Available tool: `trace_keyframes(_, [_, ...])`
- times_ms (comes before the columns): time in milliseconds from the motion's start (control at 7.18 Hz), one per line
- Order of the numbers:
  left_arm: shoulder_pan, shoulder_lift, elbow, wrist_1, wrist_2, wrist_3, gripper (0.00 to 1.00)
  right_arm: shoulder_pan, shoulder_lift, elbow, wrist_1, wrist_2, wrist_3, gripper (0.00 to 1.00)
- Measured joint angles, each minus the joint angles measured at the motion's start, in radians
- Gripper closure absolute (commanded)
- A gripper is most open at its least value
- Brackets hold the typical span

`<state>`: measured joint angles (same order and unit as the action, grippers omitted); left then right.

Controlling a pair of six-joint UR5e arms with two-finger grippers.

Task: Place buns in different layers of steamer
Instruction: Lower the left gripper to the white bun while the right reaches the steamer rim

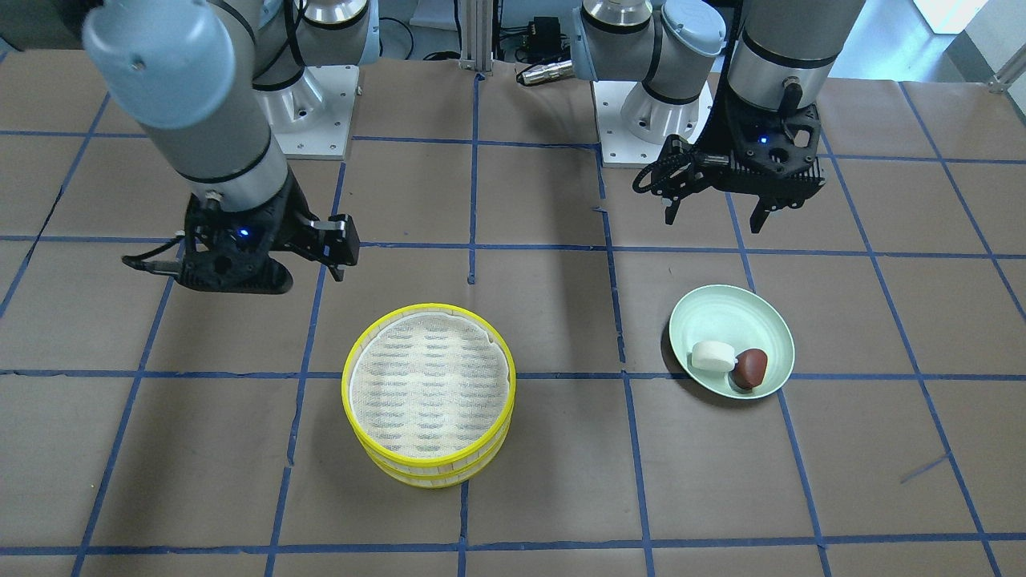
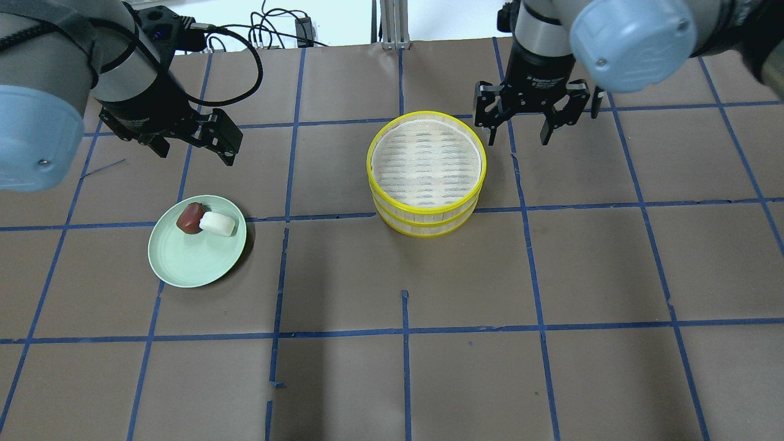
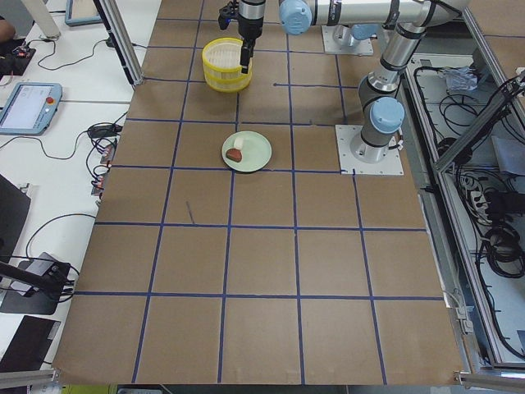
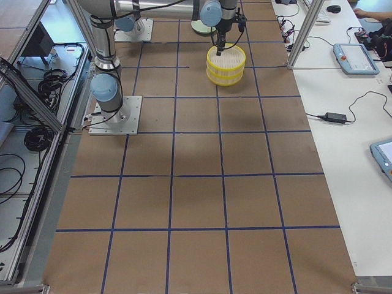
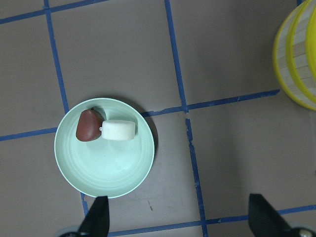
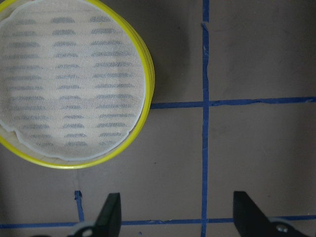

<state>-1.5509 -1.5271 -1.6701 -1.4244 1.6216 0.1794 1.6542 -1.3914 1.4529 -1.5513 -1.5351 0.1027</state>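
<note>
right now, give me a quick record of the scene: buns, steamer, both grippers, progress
buns: white bun and reddish-brown bun, touching, both on the green plate
steamer: two trays stacked, top mesh liner bare
left gripper: open, empty, raised near the plate
right gripper: open, empty, raised beside the steamer
progress: no bun in any layer yet

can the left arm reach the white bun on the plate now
Probably yes: the left gripper is open near the green plate, and the white bun lies uncovered there, though the brown bun touches it.
</note>
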Motion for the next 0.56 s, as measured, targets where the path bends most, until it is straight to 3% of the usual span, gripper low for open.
trace_keyframes(278, [0.002, 0.001, -0.001, 0.0, 0.0, 0.001, 0.0, -0.03, -0.034, -0.067, 0.115, 0.012, -0.053, 0.04])
trace_keyframes(557, [0.03, -0.002, -0.007, 0.004, -0.002, 0.028, 0.0, -0.031, -0.048, -0.078, 0.15, -0.003, -0.069, 0.01])
